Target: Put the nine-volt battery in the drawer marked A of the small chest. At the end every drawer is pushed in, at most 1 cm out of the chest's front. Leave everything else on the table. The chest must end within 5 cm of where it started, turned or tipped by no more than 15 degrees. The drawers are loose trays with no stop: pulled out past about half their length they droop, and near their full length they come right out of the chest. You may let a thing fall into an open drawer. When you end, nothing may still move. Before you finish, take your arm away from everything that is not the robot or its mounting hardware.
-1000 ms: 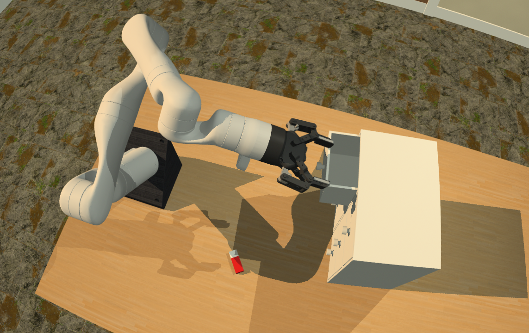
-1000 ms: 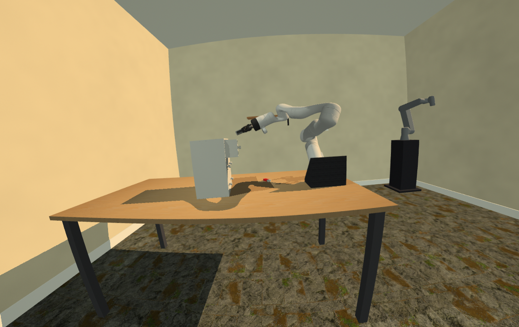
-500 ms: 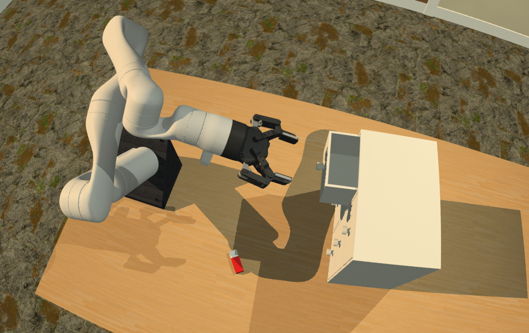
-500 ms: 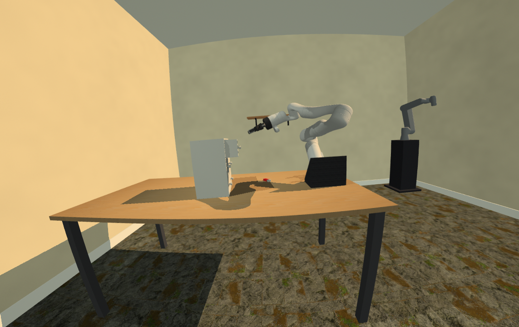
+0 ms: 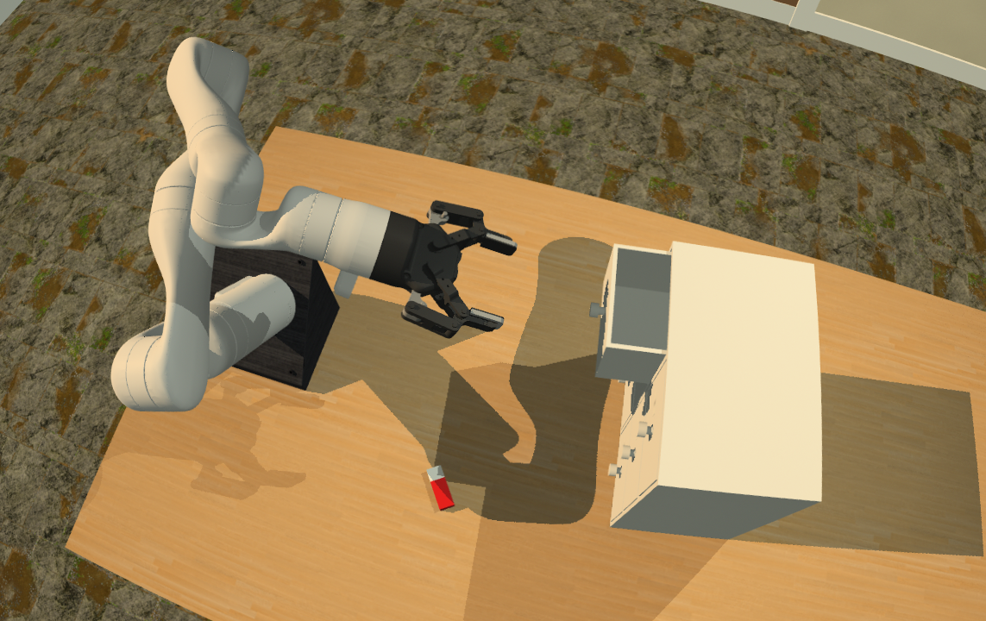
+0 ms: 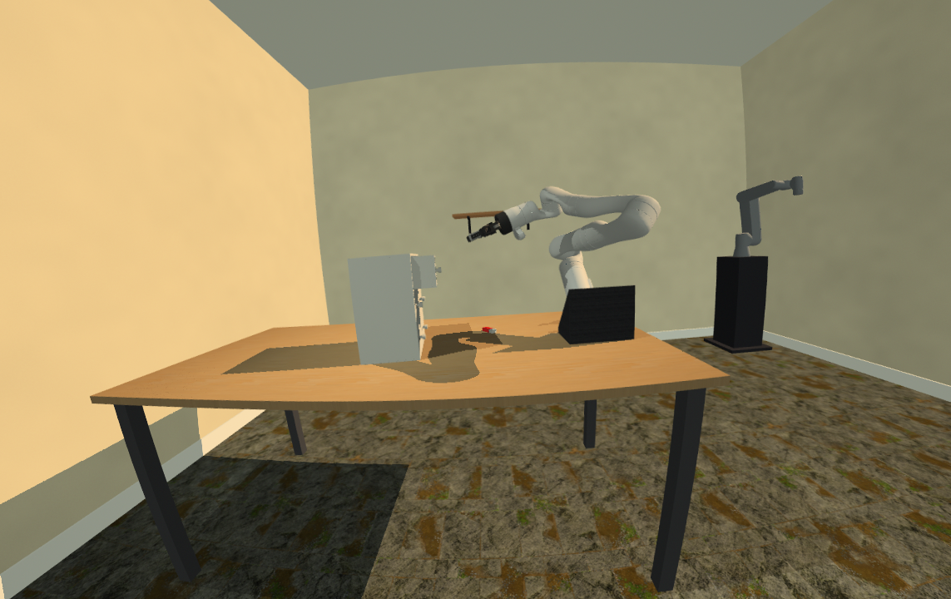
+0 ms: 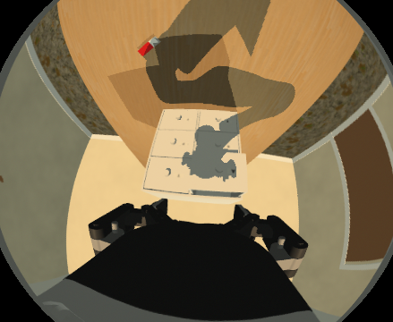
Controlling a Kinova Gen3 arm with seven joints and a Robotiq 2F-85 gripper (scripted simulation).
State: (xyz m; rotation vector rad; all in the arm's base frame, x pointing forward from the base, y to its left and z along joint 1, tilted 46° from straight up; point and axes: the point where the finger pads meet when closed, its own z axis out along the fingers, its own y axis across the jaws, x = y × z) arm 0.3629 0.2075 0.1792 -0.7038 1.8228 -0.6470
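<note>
Fingers point(image 5: 509, 282) point(image 6: 468, 239) spread, nothing held; open drawer point(image 5: 639, 309) point(image 6: 425, 271) point(image 7: 218, 179) may be knocked or drooped if bumped while battery point(image 5: 441, 488) point(image 6: 489, 329) point(image 7: 149, 46) is delivered.

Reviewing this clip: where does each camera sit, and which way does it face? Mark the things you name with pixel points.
Top: high above the table point(image 5: 310, 540) point(image 6: 538, 372) point(image 7: 294, 36), looking steeply down at arm, open hand point(image 5: 507, 282) point(image 6: 469, 238) point(image 7: 200, 209) and chest point(image 5: 743, 370) point(image 6: 387, 309) point(image 7: 171, 143).
Exterior: beyond a table edge, looking across at the chest's side; whole arm visible.
Wrist: on the arm, facing the drawer fronts; fingers at the bottom.
Top and wrist share the open drawer's knob side.
</note>
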